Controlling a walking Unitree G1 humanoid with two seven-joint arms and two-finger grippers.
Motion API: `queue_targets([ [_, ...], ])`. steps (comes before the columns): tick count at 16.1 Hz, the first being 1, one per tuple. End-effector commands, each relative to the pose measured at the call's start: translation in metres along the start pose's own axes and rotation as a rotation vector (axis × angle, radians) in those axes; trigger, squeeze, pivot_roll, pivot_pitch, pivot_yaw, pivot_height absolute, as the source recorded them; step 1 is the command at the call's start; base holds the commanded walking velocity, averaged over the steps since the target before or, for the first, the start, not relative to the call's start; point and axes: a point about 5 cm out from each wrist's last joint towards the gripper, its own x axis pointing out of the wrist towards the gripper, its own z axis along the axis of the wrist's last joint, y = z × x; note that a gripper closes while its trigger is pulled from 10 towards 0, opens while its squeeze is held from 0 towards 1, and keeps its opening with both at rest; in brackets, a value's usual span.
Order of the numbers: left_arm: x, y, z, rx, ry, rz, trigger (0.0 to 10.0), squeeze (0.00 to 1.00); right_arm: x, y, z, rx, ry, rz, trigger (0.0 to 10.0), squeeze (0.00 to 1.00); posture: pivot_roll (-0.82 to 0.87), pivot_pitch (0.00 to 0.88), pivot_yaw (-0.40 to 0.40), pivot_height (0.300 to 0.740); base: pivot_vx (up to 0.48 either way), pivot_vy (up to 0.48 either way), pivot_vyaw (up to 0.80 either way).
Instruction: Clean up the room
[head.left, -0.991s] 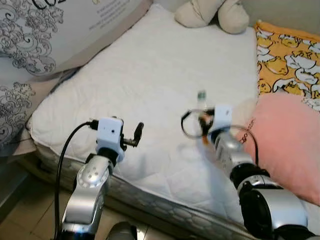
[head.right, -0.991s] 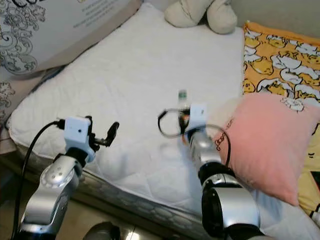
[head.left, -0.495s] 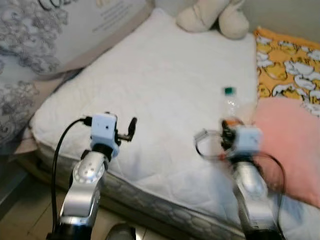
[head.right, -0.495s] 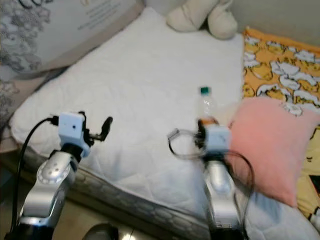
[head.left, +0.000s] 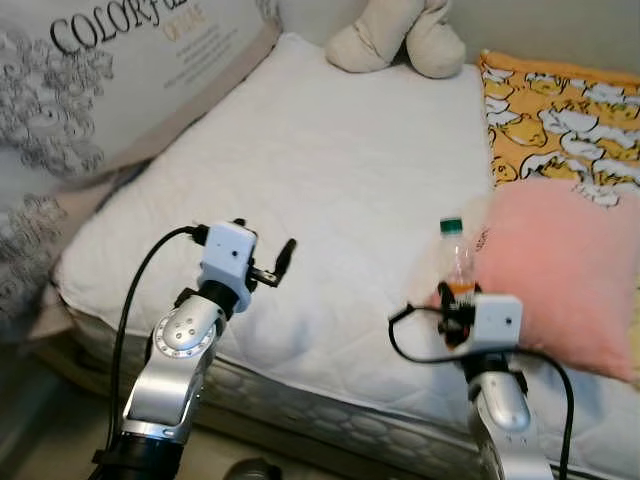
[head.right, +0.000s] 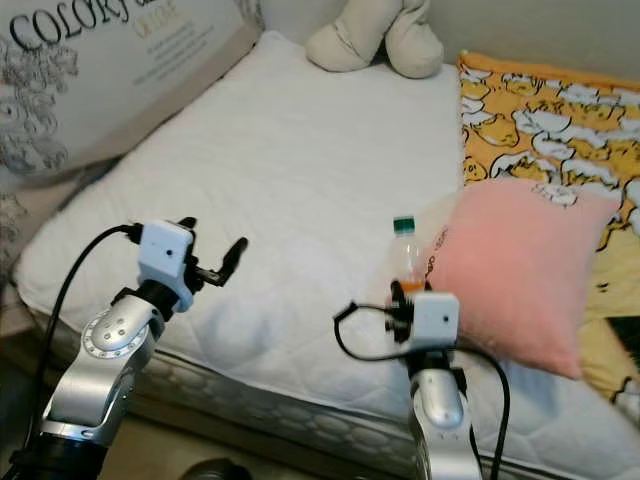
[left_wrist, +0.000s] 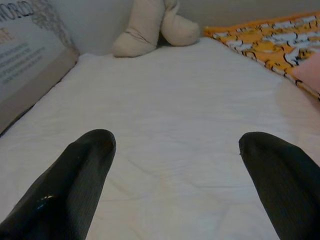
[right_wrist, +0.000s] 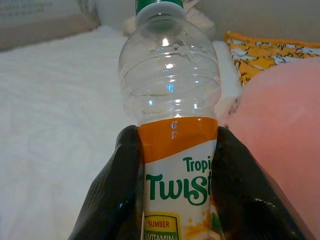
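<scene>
An empty clear plastic bottle (head.left: 455, 258) with a green cap and an orange label stands upright in my right gripper (head.left: 457, 300), beside the pink pillow. In the right wrist view the two black fingers (right_wrist: 122, 185) press on the bottle (right_wrist: 172, 120) at its label. My left gripper (head.left: 284, 258) hovers open over the near left part of the white mattress (head.left: 340, 170). In the left wrist view its fingers (left_wrist: 82, 175) stand wide apart with nothing between them.
A pink pillow (head.left: 555, 275) lies at the right, an orange-patterned pillow (head.left: 565, 105) behind it. A beige plush toy (head.left: 395, 40) sits at the head of the bed. A large printed cushion (head.left: 110, 80) leans at the left. The mattress edge (head.left: 300, 400) runs just below my arms.
My right gripper has drawn back toward me and lifted the bottle upright. The left arm shifted slightly right, and the camera view has moved.
</scene>
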Motion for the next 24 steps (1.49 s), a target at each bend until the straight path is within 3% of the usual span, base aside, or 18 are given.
queue_targets([
  [1,0.004,0.001,0.0,-0.005,0.01,-0.014,10.0,0.0,0.005,0.002,0.008,-0.003,-0.029,-0.02,0.0,0.0,0.04,0.0,0.053,0.727,0.0,0.0,0.0],
  [3,0.013,0.0,0.001,-0.084,-0.001,0.024,10.0,0.0,0.011,0.005,0.011,0.008,-0.025,-0.017,0.0,0.0,0.01,0.0,0.035,0.727,0.0,0.0,0.0],
  [11,0.021,-0.013,0.001,-0.137,-0.014,0.008,10.0,0.0,0.026,0.003,0.003,0.06,0.052,0.0,0.0,0.0,0.01,0.0,-0.009,0.727,0.0,0.055,0.0],
  [16,0.031,-0.017,0.002,-0.112,-0.036,-0.035,10.0,0.0,0.037,0.001,0.01,0.068,0.038,-0.003,0.0,0.0,-0.01,0.0,-0.021,0.727,0.0,0.48,0.0],
  [24,0.03,-0.022,0.001,-0.112,-0.038,-0.016,10.0,0.0,0.047,0.005,0.01,0.073,0.044,0.003,0.0,0.0,0.01,0.0,-0.006,0.727,0.0,0.0,0.56],
])
